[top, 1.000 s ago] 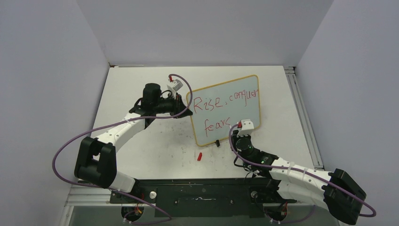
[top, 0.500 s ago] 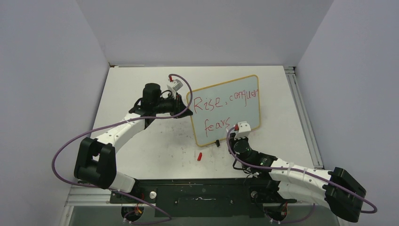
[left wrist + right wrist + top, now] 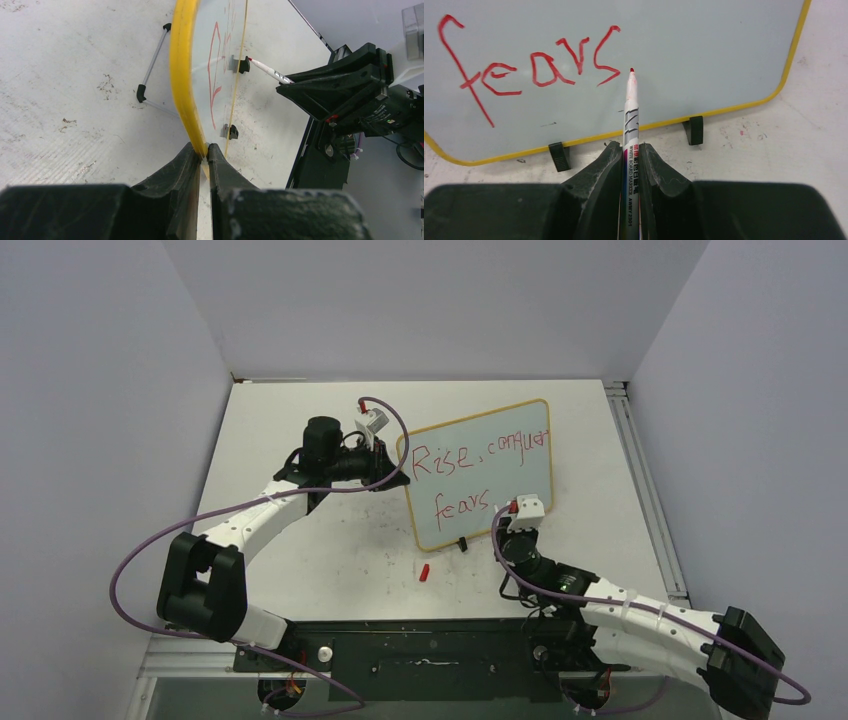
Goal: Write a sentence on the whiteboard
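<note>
Red ink, thin strokes: right gripper [image 3: 628, 147] clamps a slim white marker [image 3: 630, 107], tip just right of the last "s" of the sentence [image 3: 536, 75], prob. for a full stop. Beyond, the glossy, round-cornered whiteboard [image 3: 704, 45] stands on the scuffed counter [image 3: 819, 125]; left gripper [image 3: 202, 150] pinches its yellow rim, apparently to steady it.

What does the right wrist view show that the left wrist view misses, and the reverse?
Right wrist only: the sentence face-on, its word "fears" readable in red, and the printed label on the marker, with the right fingers shut on it.
Left wrist only: the left fingers pinching the whiteboard by its yellow frame, seen edge-on, and a wire stand leg behind it.
Both: the whiteboard, its black clip feet, and the marker tip pointing at the writing surface.
</note>
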Available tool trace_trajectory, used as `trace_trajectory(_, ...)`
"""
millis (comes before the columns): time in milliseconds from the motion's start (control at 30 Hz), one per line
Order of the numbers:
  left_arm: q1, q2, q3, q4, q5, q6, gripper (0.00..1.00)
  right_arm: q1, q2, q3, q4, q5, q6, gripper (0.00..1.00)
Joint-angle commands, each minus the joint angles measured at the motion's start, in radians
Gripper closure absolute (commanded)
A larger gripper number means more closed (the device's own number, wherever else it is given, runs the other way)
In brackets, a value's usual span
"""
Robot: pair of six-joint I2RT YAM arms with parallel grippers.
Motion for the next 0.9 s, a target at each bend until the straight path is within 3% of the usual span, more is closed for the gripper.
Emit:
trace_trajectory(0, 0.001, -0.043, 0.026, 0.047, 0.024, 0.009, 1.00, -0.050, 0.033, 0.032, 0.013, 0.001, -0.006, 0.95)
trace_trajectory(867, 0.001, -0.035, 0.030, 0.047, 0.024, 0.010, 1.00, -0.117, 0.111, 0.011, 0.112, -0.112, -0.034, 0.95)
